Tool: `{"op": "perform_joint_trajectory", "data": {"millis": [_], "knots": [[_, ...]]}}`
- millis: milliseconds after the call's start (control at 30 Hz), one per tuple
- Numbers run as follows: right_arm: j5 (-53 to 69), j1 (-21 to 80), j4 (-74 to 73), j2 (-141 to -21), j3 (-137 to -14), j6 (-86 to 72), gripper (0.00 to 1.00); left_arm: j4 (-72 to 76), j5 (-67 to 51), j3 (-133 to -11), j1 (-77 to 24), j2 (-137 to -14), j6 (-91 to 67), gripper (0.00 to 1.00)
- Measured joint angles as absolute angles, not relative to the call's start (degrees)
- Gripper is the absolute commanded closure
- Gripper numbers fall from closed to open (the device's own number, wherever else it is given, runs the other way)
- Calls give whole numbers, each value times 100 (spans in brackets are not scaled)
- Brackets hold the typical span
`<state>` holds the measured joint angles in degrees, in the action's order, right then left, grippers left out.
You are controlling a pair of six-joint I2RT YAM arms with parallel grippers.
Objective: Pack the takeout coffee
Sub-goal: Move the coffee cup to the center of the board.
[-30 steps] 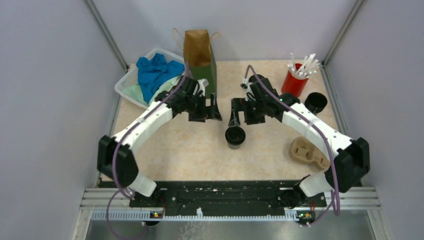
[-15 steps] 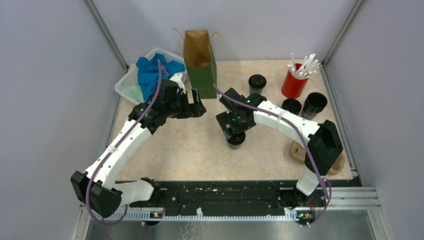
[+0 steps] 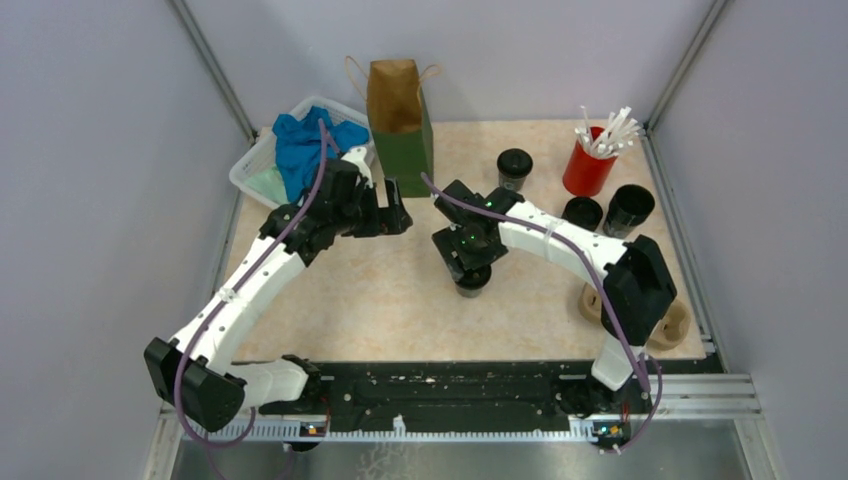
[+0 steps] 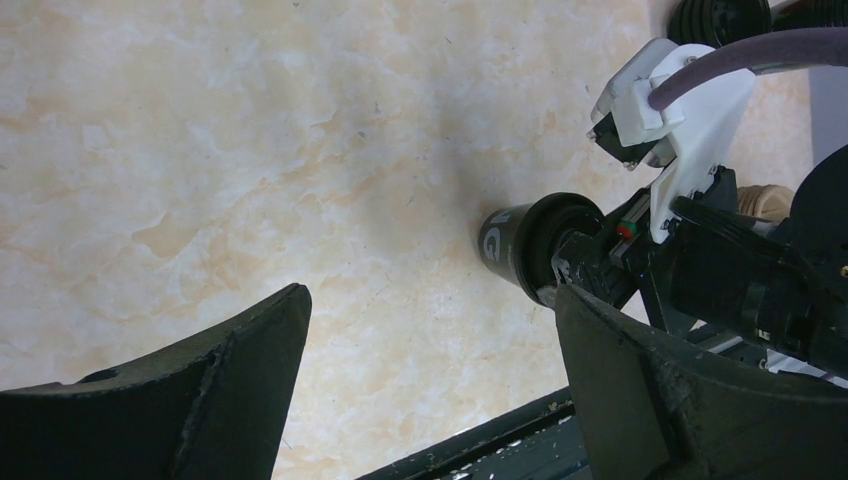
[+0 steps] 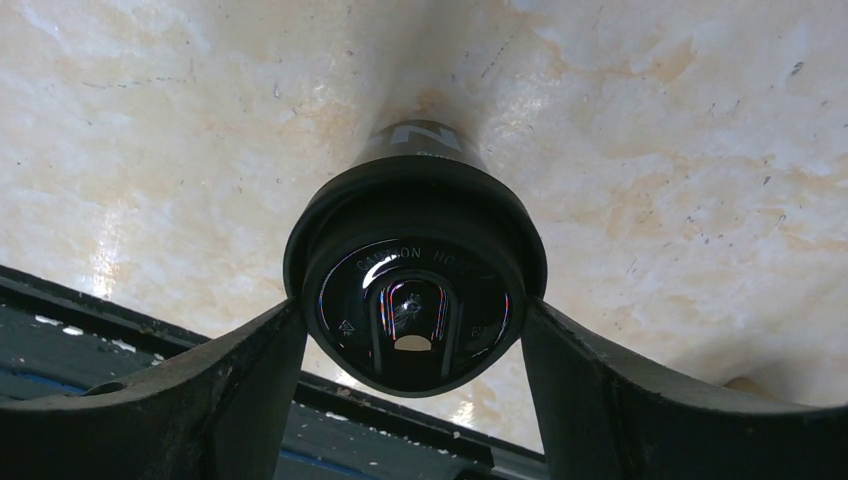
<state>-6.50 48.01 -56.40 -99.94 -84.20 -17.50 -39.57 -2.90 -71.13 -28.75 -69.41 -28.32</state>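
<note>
**latte_larry:** So how far along is the coffee packing? Looks like it's barely started to me.

**benchbot_42:** Yeah, pretty much. The right gripper [image 5: 410,305] is down over the cup [image 5: 415,200] in the middle of the table [image 3: 380,300]. The cup is upright with its lid on. On the wrist cam the two fingers sit either side of the lid, right up against the rim. I honestly can't tell if it's squeezing yet or just touching. The cup hasn't been lifted, its base looks planted on the table.

**latte_larry:** And the left one?

**benchbot_42:** The left gripper [image 4: 428,300] is spread wide with nothing in it. It's hanging just in front of the bag [image 3: 398,110], which stands upright at the back.

**latte_larry:** Anything in the bag?

**benchbot_42:** Can't see inside from the top cam. But the one other lidded cup is out on the table at the back right, well apart from the bag. So my guess is zero packed. What's left is to get a firm grip, lift, carry this one over and drop it in, then do the same for the other one. Basically the whole job.
</note>
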Motion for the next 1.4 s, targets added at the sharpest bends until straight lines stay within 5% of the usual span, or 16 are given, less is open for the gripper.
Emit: {"op": "perform_joint_trajectory", "data": {"millis": [200, 367, 733, 867, 1200, 1400], "knots": [[-792, 4827, -5607, -10003, -8420, -1745, 36, -3981, -287, -7170, -2864, -7013, -2790, 2], [-969, 4626, -5513, -10003, -8420, -1774, 37, -4049, -274, -7384, -2853, -7148, -2700, 2], [-1031, 2239, -4536, -10733, -9139, -1581, 35, -4123, -217, -7797, -2816, -7371, -2320, 2], [-1028, 1859, -4298, -11157, -9636, -1505, 32, -4163, -237, -7800, -2792, -7393, -2204, 2], [-926, 1780, -4471, -11260, -9878, -1411, 6, -4163, -390, -7802, -2786, -7430, -2078, 2], [-709, 1780, -5127, -11257, -10245, -1406, 4, -4163, -469, -7811, -2783, -7430, -2095, 2]]}}
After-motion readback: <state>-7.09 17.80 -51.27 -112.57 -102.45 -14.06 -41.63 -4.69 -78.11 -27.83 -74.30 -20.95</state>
